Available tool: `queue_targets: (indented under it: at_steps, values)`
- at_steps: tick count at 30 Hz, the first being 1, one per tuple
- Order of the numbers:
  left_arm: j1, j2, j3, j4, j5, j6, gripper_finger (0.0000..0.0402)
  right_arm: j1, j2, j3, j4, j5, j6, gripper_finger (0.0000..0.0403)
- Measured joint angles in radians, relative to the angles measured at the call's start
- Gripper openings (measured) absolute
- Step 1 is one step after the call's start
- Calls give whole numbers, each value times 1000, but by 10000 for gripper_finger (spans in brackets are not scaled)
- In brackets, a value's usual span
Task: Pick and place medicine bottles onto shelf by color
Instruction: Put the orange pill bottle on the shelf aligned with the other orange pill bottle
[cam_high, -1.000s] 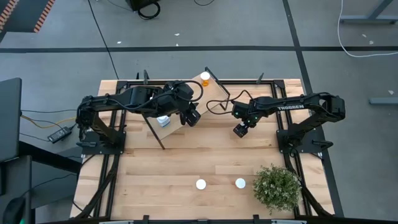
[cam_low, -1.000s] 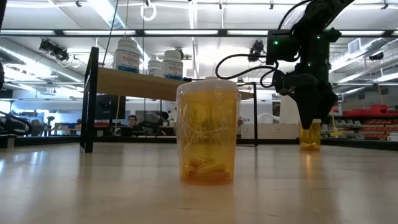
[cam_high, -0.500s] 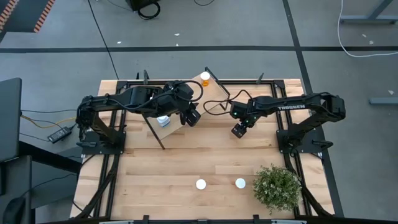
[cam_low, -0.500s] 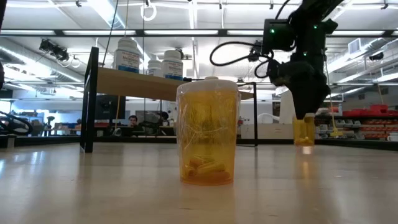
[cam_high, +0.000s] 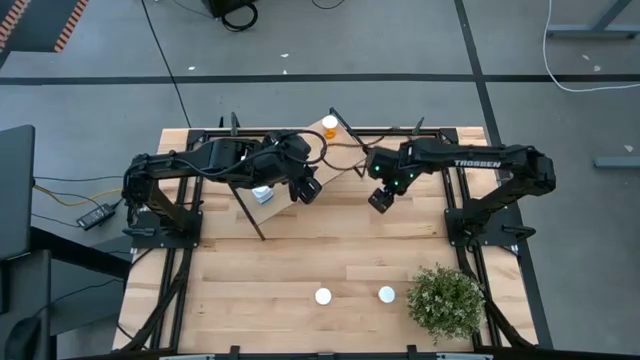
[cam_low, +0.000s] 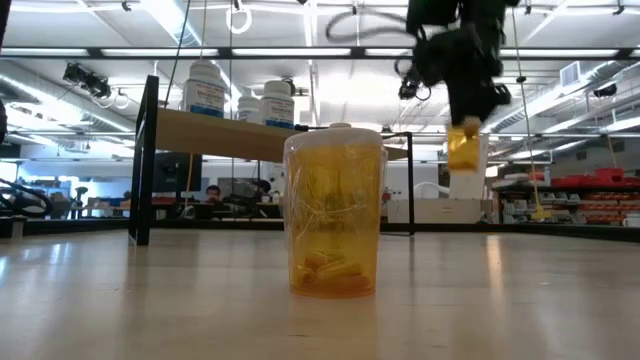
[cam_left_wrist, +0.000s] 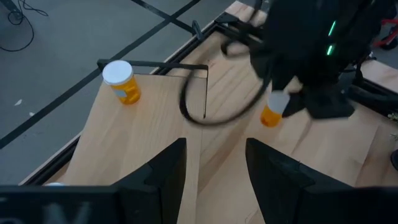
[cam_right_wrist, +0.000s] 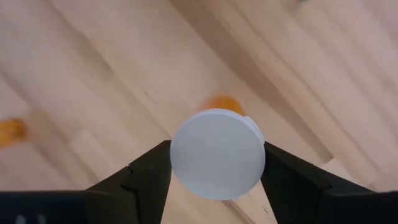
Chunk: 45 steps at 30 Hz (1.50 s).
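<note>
My right gripper (cam_high: 379, 201) is shut on an orange medicine bottle (cam_low: 461, 150) with a white cap and holds it in the air, right of the shelf (cam_high: 340, 145). The slanted shelf board carries an orange bottle (cam_left_wrist: 121, 81) at its far corner and white bottles (cam_low: 205, 88) toward its left. My left gripper (cam_left_wrist: 214, 152) hovers open above the board with nothing between its fingers. Another orange bottle (cam_low: 334, 212) stands on its base near the table's front edge, beside a second white-capped one (cam_high: 386, 294). My right gripper pinches the bottle at its white cap (cam_right_wrist: 180, 158) between the two fingers (cam_right_wrist: 149, 174), one on each side of the cap's rim. The fingers come from above, pointing steeply down. The bottle hangs upright below them, lifted clear of the table.
A green potted plant (cam_high: 445, 302) stands at the table's near right corner. Black frame rails (cam_high: 470, 215) run along the table's sides. Bare wood lies between the shelf and the two front bottles.
My right gripper has risen with the orange bottle. The bottle stood on the table a second ago and now hangs well clear of it. The gripper has also drifted a little toward the shelf.
</note>
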<state>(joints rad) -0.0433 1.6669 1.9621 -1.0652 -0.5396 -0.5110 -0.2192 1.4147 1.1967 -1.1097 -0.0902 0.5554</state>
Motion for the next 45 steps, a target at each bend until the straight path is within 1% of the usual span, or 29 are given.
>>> queue_targets:
  at_steps: [5, 11, 19, 23, 26, 33, 39, 45]
  values:
    - [0, -15, 1, -17, 8, 17, 172, 0, 24, 177, -69, 10, -32, 233]
    - [3, -58, 1, -36, 8, 34, 172, 0, 161, 393, -181, 22, -93, 232]
    - [1, -97, 1, -60, 6, 36, 172, -8, 332, 686, -219, 89, -166, 232]
    - [0, -106, 1, -71, 7, 36, 172, -35, 395, 793, -226, 135, -208, 232]
    - [0, -106, 1, -70, 7, 57, 172, -69, 435, 828, -225, 142, -228, 232]
    - [1, -106, 1, -70, 6, 109, 172, -140, 484, 830, -229, 142, -254, 232]
    - [8, -106, 1, -68, 6, 112, 172, -179, 491, 830, -226, 143, -268, 232]
    - [7, -106, 1, -33, 7, 111, 172, -202, 491, 825, -219, 143, -280, 232]
